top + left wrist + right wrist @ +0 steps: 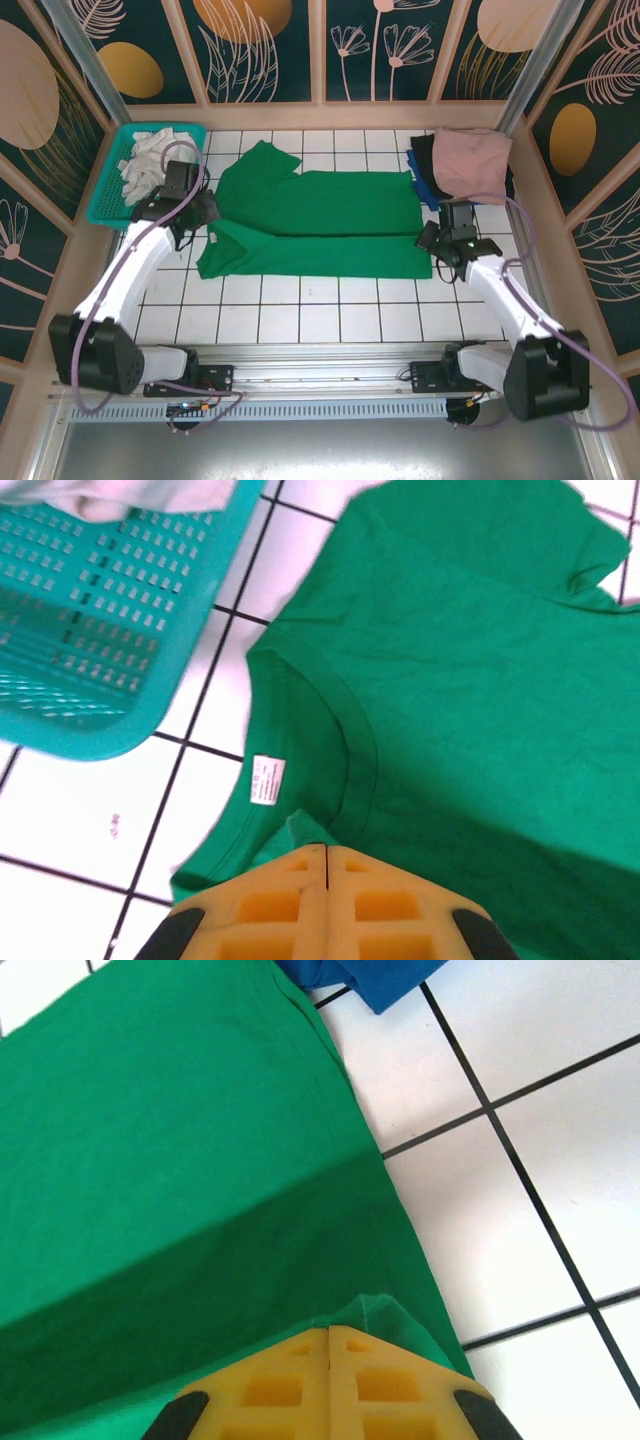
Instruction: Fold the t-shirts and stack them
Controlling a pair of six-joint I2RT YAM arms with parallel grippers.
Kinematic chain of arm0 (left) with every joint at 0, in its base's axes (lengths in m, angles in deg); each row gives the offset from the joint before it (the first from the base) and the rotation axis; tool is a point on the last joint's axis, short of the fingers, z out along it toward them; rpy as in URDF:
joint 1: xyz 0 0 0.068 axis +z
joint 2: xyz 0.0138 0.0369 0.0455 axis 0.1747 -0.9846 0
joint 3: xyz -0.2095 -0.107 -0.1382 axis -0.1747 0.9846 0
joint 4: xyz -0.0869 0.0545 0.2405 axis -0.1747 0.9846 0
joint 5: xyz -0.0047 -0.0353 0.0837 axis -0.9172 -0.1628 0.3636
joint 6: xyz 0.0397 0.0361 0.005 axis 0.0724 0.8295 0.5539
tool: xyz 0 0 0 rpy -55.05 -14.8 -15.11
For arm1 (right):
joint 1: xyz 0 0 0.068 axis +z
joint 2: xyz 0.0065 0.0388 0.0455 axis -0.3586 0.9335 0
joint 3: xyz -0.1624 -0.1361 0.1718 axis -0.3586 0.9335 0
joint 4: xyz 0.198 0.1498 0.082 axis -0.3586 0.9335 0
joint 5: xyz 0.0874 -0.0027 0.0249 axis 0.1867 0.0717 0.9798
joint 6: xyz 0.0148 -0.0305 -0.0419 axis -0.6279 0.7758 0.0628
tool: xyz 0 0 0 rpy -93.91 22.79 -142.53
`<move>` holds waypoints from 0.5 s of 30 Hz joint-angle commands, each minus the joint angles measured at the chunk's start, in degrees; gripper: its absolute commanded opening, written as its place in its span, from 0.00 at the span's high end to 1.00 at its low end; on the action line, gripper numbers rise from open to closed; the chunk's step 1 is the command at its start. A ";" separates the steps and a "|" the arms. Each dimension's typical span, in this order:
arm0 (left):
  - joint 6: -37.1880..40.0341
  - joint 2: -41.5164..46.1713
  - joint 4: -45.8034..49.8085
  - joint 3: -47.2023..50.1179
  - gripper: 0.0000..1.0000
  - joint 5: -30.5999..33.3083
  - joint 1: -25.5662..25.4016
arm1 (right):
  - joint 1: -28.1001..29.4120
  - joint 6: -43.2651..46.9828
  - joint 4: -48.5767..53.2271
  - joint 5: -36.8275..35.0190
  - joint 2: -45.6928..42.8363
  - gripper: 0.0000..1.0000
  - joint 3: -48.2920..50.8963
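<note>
White tiled bench [300, 320] from above: we see the green shirt [320, 225] spread mid-bench, with a pink-topped stack [470, 160] at the far right corner. Left wrist: the left claw [328, 858] is clamped on its collar. Right wrist: the right claw [330, 1335] is clamped on its hem.

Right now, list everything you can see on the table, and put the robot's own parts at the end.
green t-shirt: one, bright green, spread across the middle, partly folded lengthwise
pink shirt: one, dusty pink, folded, top of the far-right pile
black shirt: one, black, under the pink one
blue shirt: one, blue, in that pile, edge poking out toward the green one
basket: one, teal mesh, far left
cloths: several, white and grey, inside the basket
table: one, white tiles with dark grout
left end effector: one, yellow pads, shut on the green t-shirt near its collar
right end effector: one, yellow pads, shut on the shirt's right-hand edge
</note>
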 commanded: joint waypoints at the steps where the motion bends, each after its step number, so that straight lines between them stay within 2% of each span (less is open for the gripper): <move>1: 0.03 5.38 6.52 0.57 1.00 1.88 0.31 | -0.28 -1.86 5.62 1.68 -5.62 1.00 1.84; 5: 0.22 11.46 13.73 0.51 1.00 3.17 0.35 | 0.07 -2.64 10.50 8.92 -11.46 1.00 0.84; 10: -0.55 18.65 19.20 1.66 1.00 3.69 0.35 | 0.43 -2.97 15.07 8.85 -16.26 1.00 -0.19; 12: -0.56 20.09 17.95 3.58 1.00 2.55 0.32 | 0.43 -2.89 14.20 8.65 -15.94 1.00 0.55; 15: 0.24 17.61 13.95 7.38 1.00 0.40 0.31 | 0.38 -2.15 10.26 8.48 -12.83 1.00 2.06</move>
